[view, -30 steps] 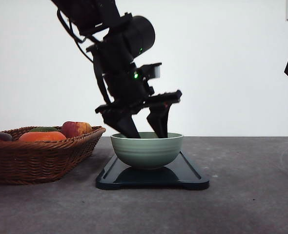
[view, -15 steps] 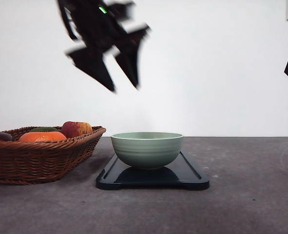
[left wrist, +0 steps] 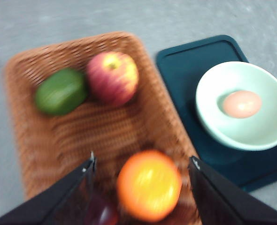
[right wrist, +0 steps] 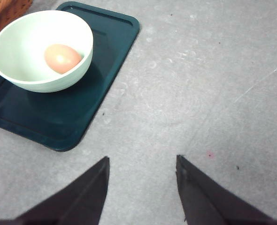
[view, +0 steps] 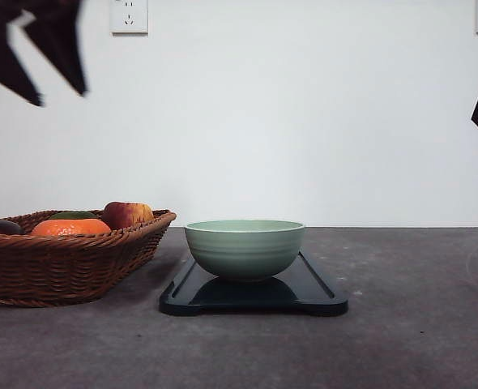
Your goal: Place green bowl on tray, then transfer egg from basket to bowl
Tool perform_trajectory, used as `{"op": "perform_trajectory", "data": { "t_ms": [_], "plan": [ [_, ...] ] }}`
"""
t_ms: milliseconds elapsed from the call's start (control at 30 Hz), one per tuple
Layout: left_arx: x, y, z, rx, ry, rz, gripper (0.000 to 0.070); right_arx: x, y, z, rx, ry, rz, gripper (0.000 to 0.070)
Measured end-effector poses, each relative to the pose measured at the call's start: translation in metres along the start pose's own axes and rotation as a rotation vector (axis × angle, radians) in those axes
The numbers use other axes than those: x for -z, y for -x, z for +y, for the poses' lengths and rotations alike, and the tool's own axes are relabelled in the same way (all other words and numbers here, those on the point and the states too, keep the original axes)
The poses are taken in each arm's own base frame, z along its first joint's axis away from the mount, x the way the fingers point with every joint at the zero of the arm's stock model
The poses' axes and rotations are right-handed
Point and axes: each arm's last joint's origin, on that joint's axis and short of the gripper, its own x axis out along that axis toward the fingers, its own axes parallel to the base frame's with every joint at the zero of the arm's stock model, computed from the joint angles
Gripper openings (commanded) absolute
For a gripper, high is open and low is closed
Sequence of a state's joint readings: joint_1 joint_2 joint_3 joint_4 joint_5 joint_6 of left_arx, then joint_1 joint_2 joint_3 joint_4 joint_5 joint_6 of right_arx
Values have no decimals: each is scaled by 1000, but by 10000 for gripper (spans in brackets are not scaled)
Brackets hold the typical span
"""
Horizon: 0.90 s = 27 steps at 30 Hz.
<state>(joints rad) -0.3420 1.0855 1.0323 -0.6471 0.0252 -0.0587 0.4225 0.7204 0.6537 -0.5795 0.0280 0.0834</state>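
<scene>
Front view, left to right: left tool (view: 46,81) high over the wicker basket (view: 69,263), blurred, fingers spread wide with nothing between them; basket on the table (view: 401,340) with an orange (view: 69,228), an apple (view: 125,214) and a green fruit (view: 71,215) just showing over the rim. Just beside the basket, the dark tray (view: 320,301), placed close enough for a short carry; green bowl (view: 245,249) upright on the tray's middle. Right wrist view: egg (right wrist: 62,58) resting at the bottom of the bowl, kept from rolling by the curved wall. Both steps apparently done. Right tool (right wrist: 141,187) well clear of the tray over bare table, likewise open and empty, seemingly parked out of the way.
</scene>
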Motion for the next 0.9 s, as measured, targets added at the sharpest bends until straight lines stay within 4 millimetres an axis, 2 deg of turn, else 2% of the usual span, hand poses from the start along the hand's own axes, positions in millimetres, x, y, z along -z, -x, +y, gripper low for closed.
{"op": "perform_trajectory", "data": {
  "t_ms": [100, 200, 533, 633, 767, 800, 833, 867, 900],
  "plan": [
    [15, 18, 5, -14, 23, -42, 398, 0, 0, 0, 0, 0, 0, 272],
    [31, 28, 7, -21, 46, -44, 398, 0, 0, 0, -1, 0, 0, 272],
    [82, 31, 8, -22, 167, -10, 398, 0, 0, 0, -1, 0, 0, 272],
    [90, 37, 8, -20, 182, -34, 398, 0, 0, 0, -1, 0, 0, 272],
    [91, 45, 8, -14, 189, -77, 393, 0, 0, 0, -1, 0, 0, 273],
    [91, 47, 8, -13, 192, -84, 366, 0, 0, 0, -1, 0, 0, 271],
    [92, 48, 8, -12, 193, -90, 306, 0, 0, 0, -1, 0, 0, 261],
    [92, 49, 8, -11, 194, -93, 130, 0, 0, 0, -2, 0, 0, 184],
    [92, 50, 8, -10, 195, -97, 40, 0, 0, 0, -2, -1, 0, 92]
  ]
}}
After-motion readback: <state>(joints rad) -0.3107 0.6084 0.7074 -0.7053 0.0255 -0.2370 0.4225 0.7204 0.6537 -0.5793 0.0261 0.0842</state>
